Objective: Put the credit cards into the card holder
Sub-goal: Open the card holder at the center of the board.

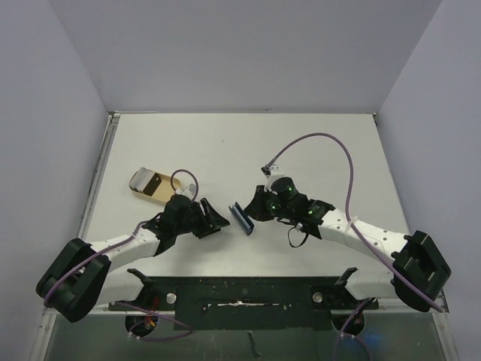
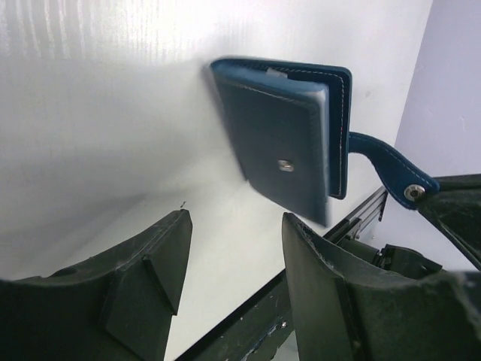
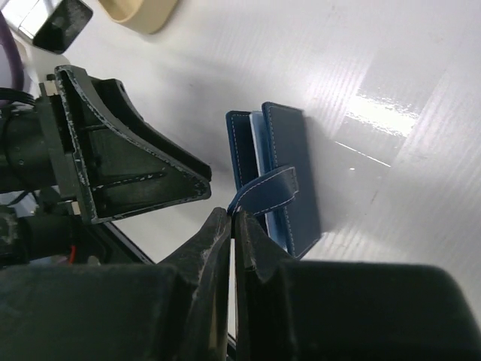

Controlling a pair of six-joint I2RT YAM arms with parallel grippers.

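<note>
**Two-arm workspace, card holder held between the tools.** We show the white table [image 1: 301,143], over which both arms reach from the near edge toward the middle. The left arm [image 1: 128,244] comes in from the left and the right arm [image 1: 361,233] from the right, so their tools face one another.

The left gripper [image 2: 234,226] is released: its two fingers stand wide apart with nothing between them. The right gripper [image 3: 234,218] is clenched, its fingers pressed together on the end of the holder's strap.

The beige tray [image 3: 143,13] lies at the far left of the table, close behind the left tool. The card holder [image 1: 242,218], dark navy and folded, is held on edge between the two grippers. We cannot tell whether its lower edge touches the surface. In the left wrist view it lies just ahead of the spread fingers and apart from them. A lighter blue lining shows between its covers.

A black credit card [image 3: 66,22] lies in the tray. The snap tab [image 3: 267,192] curls from the holder's cover into the right gripper's pinch, so the right gripper grasps the card holder by this tab.
</note>
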